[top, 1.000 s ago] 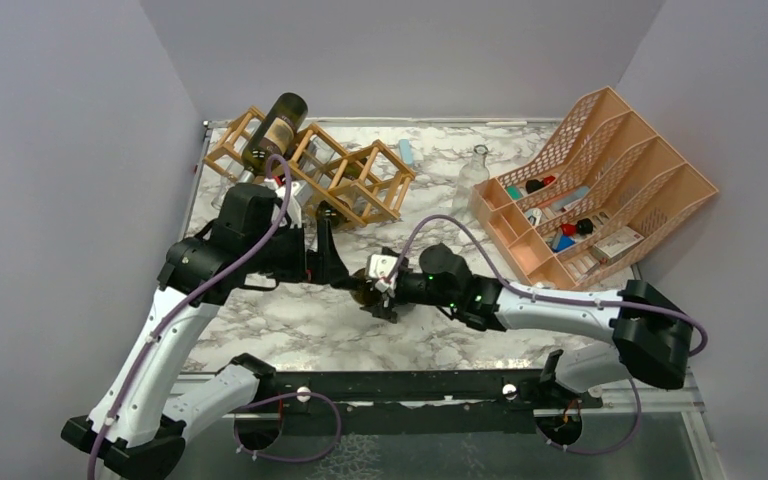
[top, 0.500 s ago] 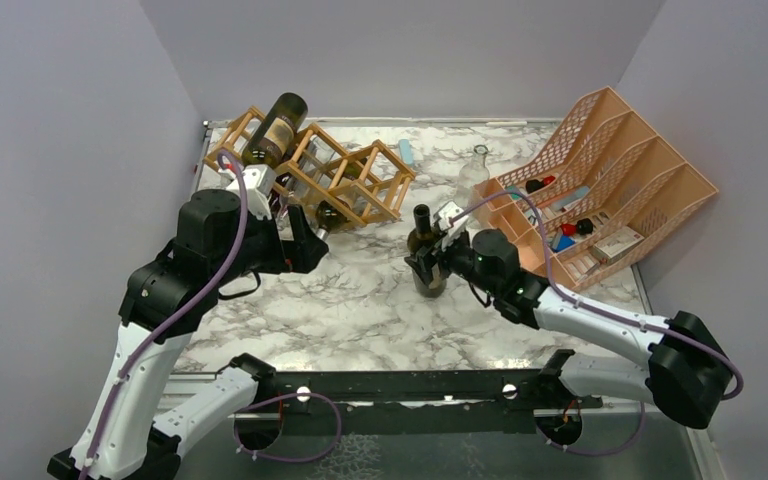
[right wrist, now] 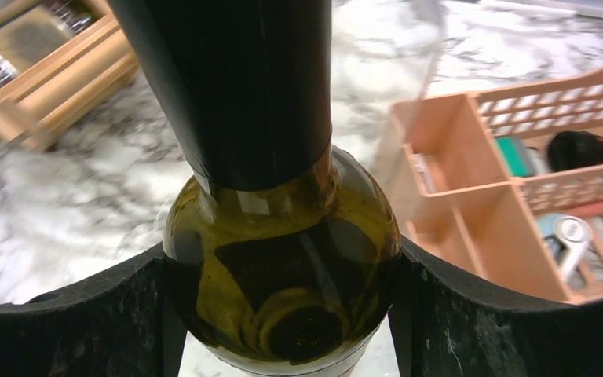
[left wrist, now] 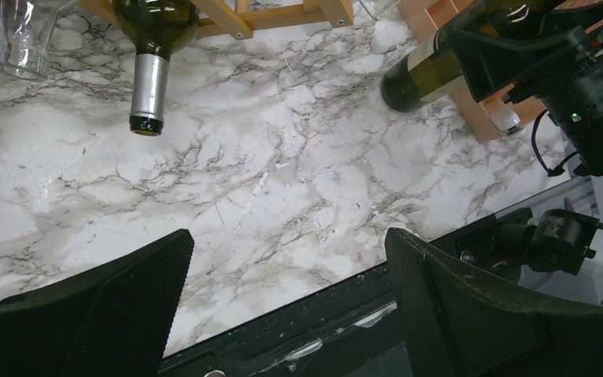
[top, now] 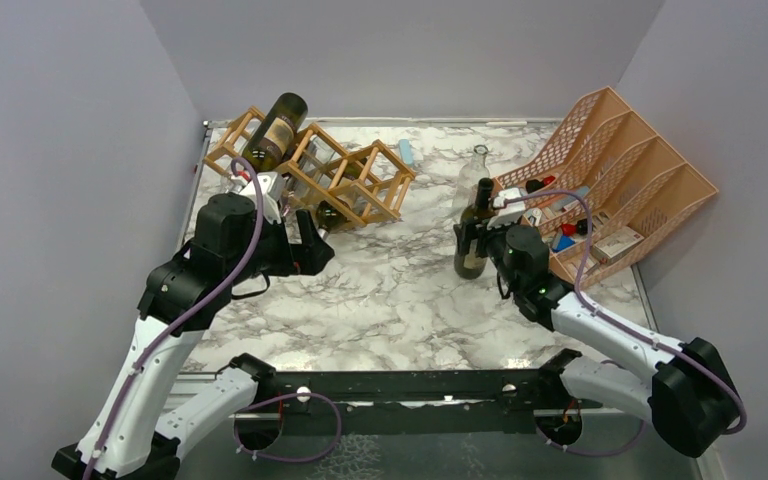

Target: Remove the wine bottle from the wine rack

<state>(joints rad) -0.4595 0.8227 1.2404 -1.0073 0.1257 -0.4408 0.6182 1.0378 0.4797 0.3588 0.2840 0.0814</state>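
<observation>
From above, the right claw point(top: 474, 236) is clamped around the body of the wine bottle point(top: 470, 265), holding it upright at right of centre, just beside the peach organizer point(top: 660, 190). A second ago this bottle was held tilted above the middle of the table. It has since been swung upright and carried right, well apart from the wine rack point(top: 345, 175) at upper left. The removal looks done, with only the set-down and release left. Whether its base touches the marble I cannot tell. The left claw point(top: 308, 245) has drawn back a little and hangs wide and empty just in front of the rack, where a dark bottle point(top: 275, 130) lies on top.

In the left wrist view, the left claw point(left wrist: 283, 314) gapes over bare marble. A foil-necked bottle point(left wrist: 148, 86) pokes from the rack point(left wrist: 228, 16) at upper left, and the wine bottle point(left wrist: 420, 75) is at upper right.

In the right wrist view, both fingers press the wine bottle point(right wrist: 283, 267), with the organizer point(right wrist: 471, 196) to the right.
</observation>
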